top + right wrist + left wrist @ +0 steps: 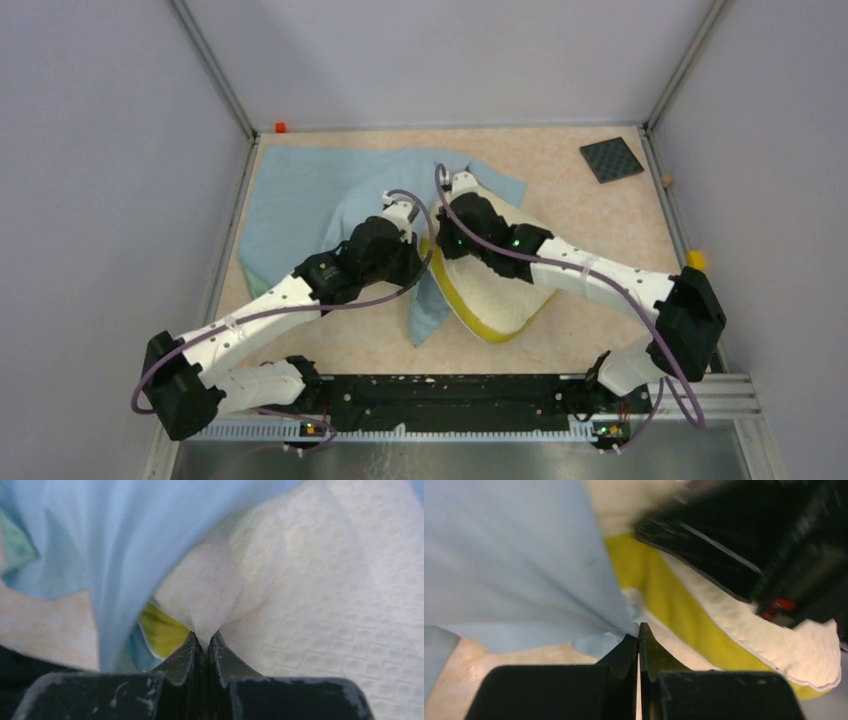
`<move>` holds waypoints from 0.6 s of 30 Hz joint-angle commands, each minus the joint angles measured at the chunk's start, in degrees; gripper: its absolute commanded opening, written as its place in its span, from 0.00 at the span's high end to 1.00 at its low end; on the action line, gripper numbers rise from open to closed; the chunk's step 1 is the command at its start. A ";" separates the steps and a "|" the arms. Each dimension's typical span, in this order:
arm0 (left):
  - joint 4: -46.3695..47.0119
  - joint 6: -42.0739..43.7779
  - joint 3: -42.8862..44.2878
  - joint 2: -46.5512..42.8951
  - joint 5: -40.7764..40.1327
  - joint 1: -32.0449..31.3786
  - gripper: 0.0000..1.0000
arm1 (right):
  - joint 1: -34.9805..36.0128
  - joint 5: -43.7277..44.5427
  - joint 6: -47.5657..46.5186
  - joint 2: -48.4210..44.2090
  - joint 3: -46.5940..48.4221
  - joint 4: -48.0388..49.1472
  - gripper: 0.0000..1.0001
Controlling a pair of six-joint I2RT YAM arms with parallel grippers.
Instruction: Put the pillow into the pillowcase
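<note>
The light-blue pillowcase point(300, 200) lies spread over the back left of the table, one flap hanging down past the pillow's left edge. The cream-white pillow point(500, 290) with its yellow band point(664, 600) lies at the middle, its upper part under the right wrist. My left gripper point(639, 630) is shut on a pinch of the pillowcase point(509, 560) edge, right beside the yellow band. My right gripper point(204, 640) is shut on a fold of the pillow's point(320, 595) textured cover, with the blue pillowcase point(125, 535) draped just to its left.
A dark square pad point(611, 159) lies at the back right corner. A small red object point(281, 127) sits on the back rail, a yellow one point(695, 260) at the right rail. Grey walls enclose the tan table point(600, 215).
</note>
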 commanded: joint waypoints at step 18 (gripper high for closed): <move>0.59 13.50 43.04 5.47 11.74 -8.31 1.00 | -2.14 -22.77 27.43 -11.07 22.29 -2.25 1.00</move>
